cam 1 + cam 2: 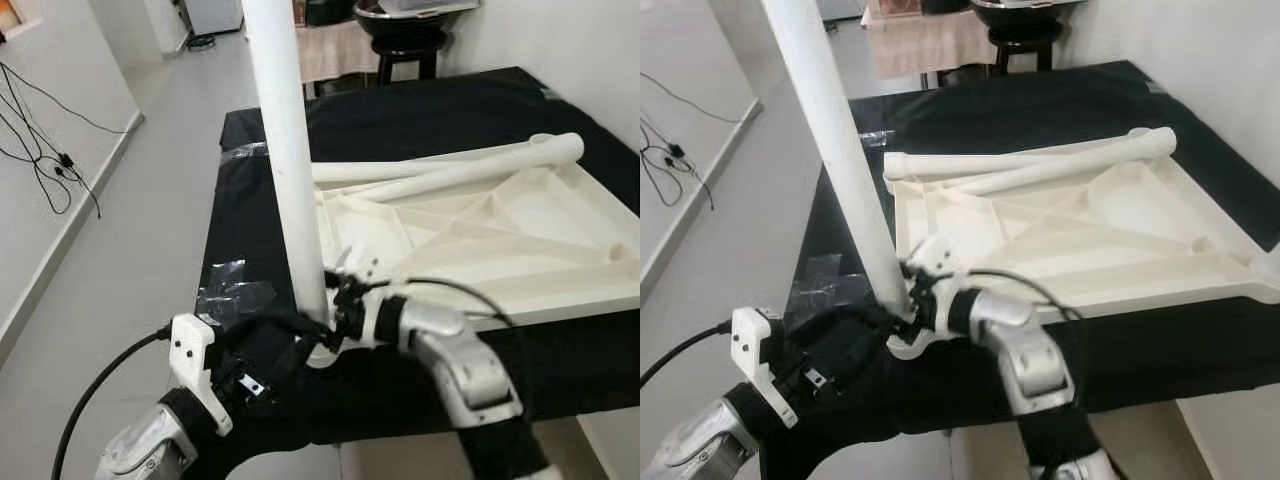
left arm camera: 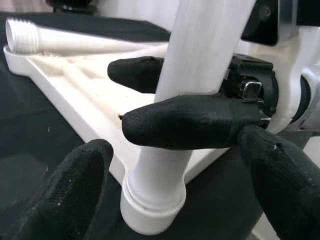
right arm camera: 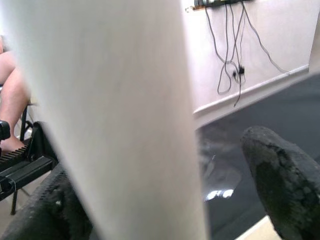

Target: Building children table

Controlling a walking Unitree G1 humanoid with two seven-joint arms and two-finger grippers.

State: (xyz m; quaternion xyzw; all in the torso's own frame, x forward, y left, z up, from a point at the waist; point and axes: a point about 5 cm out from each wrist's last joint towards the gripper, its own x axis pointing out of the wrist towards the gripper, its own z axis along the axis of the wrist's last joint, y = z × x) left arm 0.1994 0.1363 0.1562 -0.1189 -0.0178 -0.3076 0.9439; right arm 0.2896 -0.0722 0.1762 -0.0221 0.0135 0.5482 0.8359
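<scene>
A white children's tabletop [image 1: 520, 250] lies upside down on a black-covered table [image 1: 420, 115]. One white leg [image 1: 285, 150] stands upright in the socket [image 2: 152, 205] at its near left corner. Two more white legs [image 1: 470, 165] lie across its far side. My right gripper [image 1: 335, 300] reaches in just above the socket, one finger [image 2: 185, 127] before the leg and one behind. In the right wrist view a gap shows between the leg [image 3: 115, 115] and one finger [image 3: 280, 185]. My left gripper [image 2: 180, 200] is open, level with the socket, its fingertips [image 2: 75, 190] off the leg.
Shiny tape patches [image 1: 235, 290] mark the black cloth near the left edge. Grey floor lies to the left, with cables [image 1: 45, 160] along the wall. A black stool [image 1: 405, 40] and a cloth-draped table stand beyond. A person's leg [image 3: 12, 85] is nearby.
</scene>
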